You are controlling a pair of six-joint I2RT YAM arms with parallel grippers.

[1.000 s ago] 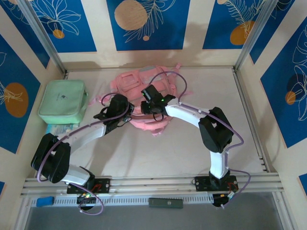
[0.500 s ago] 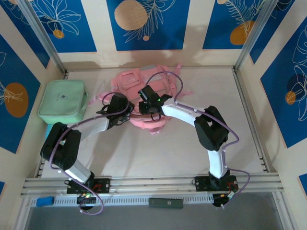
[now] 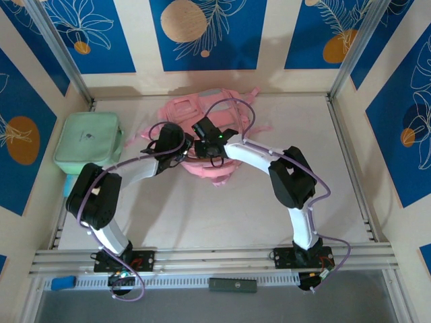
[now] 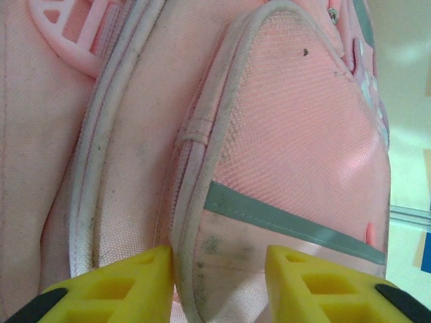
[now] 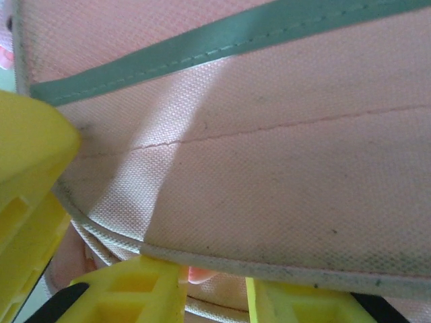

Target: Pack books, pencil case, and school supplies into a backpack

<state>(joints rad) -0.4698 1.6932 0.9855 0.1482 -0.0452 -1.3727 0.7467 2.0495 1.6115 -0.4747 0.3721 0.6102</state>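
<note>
The pink backpack (image 3: 183,111) lies at the back middle of the table. My left gripper (image 3: 180,142) is at its left side. In the left wrist view it (image 4: 219,282) stands open, and the piped edge of a mesh pocket of the backpack (image 4: 289,134) runs down between its yellow fingers (image 4: 128,286). My right gripper (image 3: 203,139) presses in from the right. In the right wrist view it (image 5: 215,296) is partly open at a piped edge of the backpack. A blue edge of the books shows beside the mint green bag, and the pencil case is out of view.
A mint green square bag (image 3: 87,142) lies at the left, near the wall. Metal rails (image 3: 215,259) run along the table's near edge past both arm bases. The two grippers are very close together at the backpack. The near half of the tabletop (image 3: 202,215) is bare.
My left arm has stretched farther toward the backpack and its gripper has opened. The right gripper has moved slightly back and left, and the backpack has shifted toward the back wall.
</note>
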